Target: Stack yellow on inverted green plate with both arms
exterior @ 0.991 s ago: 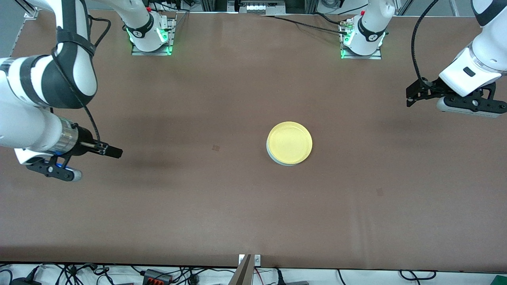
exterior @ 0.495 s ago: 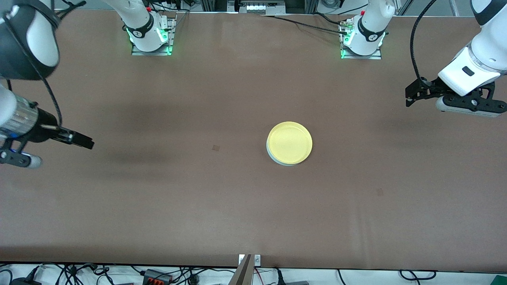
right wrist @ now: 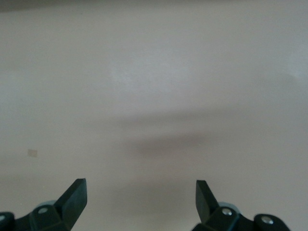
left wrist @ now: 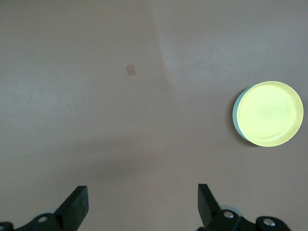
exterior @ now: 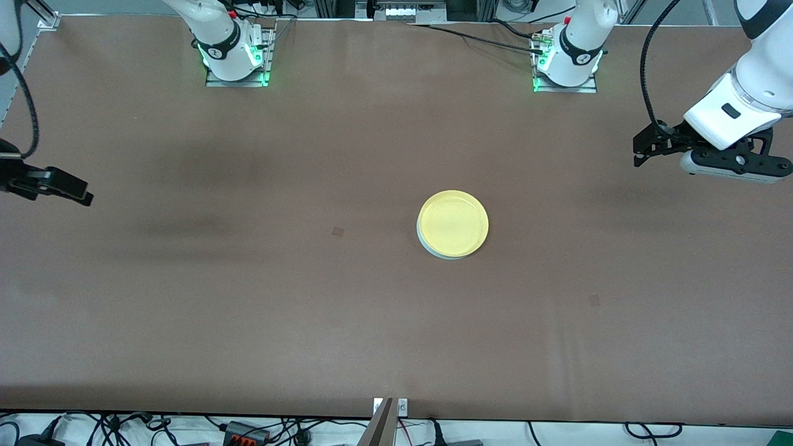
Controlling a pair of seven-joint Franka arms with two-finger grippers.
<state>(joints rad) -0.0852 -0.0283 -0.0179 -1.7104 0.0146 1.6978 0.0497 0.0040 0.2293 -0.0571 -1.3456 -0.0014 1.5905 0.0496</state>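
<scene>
The yellow plate (exterior: 453, 223) lies rim up on the green plate (exterior: 423, 243), and only a thin pale crescent of the green plate shows under it. The stack sits near the middle of the brown table. The left wrist view shows the yellow plate (left wrist: 271, 113) with the green plate's edge (left wrist: 235, 115). My left gripper (exterior: 638, 152) is open and empty over the table at the left arm's end, well away from the stack. My right gripper (exterior: 82, 192) is open and empty over the table's edge at the right arm's end. Both wrist views show the left gripper (left wrist: 142, 202) and the right gripper (right wrist: 139, 195) with fingers spread wide over the table.
The two arm bases (exterior: 235, 59) (exterior: 567, 65) stand along the table's edge farthest from the front camera. Small dark marks (exterior: 337, 231) (exterior: 594, 300) lie on the brown tabletop (exterior: 248, 322). Cables run along the edge nearest the front camera.
My right arm has pulled back from the plates toward its own end of the table, and most of it has left the view. My left gripper has barely shifted. The plates have not moved.
</scene>
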